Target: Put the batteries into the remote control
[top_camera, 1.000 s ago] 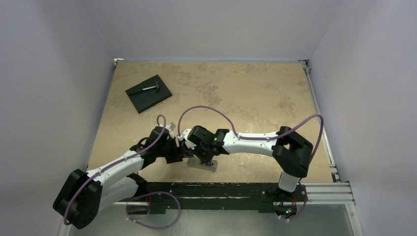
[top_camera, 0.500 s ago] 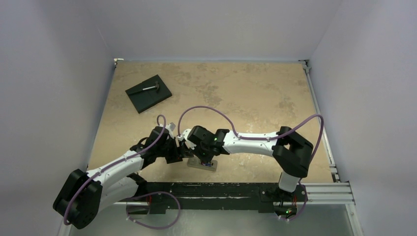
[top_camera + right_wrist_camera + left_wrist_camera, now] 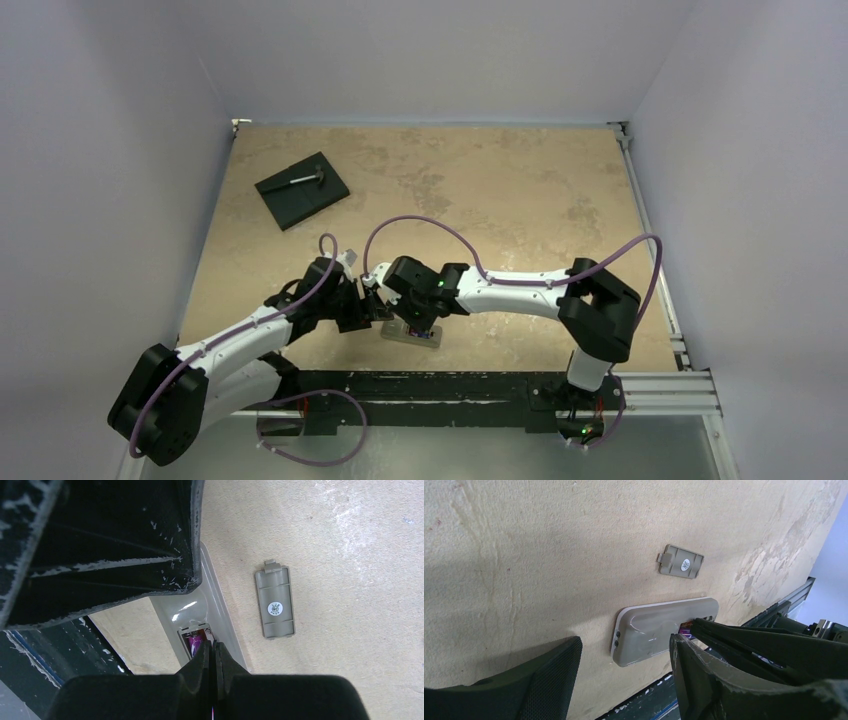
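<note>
The remote control (image 3: 651, 632) lies grey back up near the table's front edge (image 3: 412, 336). Its battery recess is uncovered, and a purple battery (image 3: 194, 641) lies inside, also showing as a sliver (image 3: 685, 627) in the left wrist view. My right gripper (image 3: 211, 649) is shut, its tips pressed together down in the recess beside that battery; nothing shows between them. My left gripper (image 3: 624, 680) stands open just short of the remote's left end, one finger (image 3: 549, 680) on each side, touching nothing that I can see.
The loose grey battery cover (image 3: 274, 602) lies on the table just beyond the remote (image 3: 682, 564). A black square slab (image 3: 301, 189) with a small grey hammer-like tool (image 3: 305, 179) sits at the back left. A black rail (image 3: 450, 385) runs along the table's front edge, in front of the remote.
The right arm's elbow has crept a touch to the right. Both grippers and the remote look unchanged.
</note>
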Robot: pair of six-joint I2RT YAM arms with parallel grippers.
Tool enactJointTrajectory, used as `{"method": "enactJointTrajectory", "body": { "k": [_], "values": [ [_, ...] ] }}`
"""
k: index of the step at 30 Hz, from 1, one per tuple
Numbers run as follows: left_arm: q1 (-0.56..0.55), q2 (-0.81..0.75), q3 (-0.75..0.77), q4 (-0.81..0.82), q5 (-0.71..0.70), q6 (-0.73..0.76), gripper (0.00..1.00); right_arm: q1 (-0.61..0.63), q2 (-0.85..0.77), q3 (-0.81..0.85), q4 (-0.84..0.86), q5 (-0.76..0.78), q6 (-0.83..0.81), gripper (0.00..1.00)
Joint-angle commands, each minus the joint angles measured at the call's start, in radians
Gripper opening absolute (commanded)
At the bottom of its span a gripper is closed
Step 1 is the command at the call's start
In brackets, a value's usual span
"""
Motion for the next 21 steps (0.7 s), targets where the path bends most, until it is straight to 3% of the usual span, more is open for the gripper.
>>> {"method": "enactJointTrajectory", "body": {
  "k": [1, 21],
  "values": [
    [0.005, 0.007, -0.016, -0.028, -0.031, 0.021, 0.65, -0.001, -0.023, -0.007, 0.023, -0.017, 0.000, 0.00],
    [0.005, 0.009, -0.015, -0.028, -0.031, 0.024, 0.65, 0.001, 0.007, -0.018, 0.037, -0.039, 0.001, 0.00]
  ]
}}
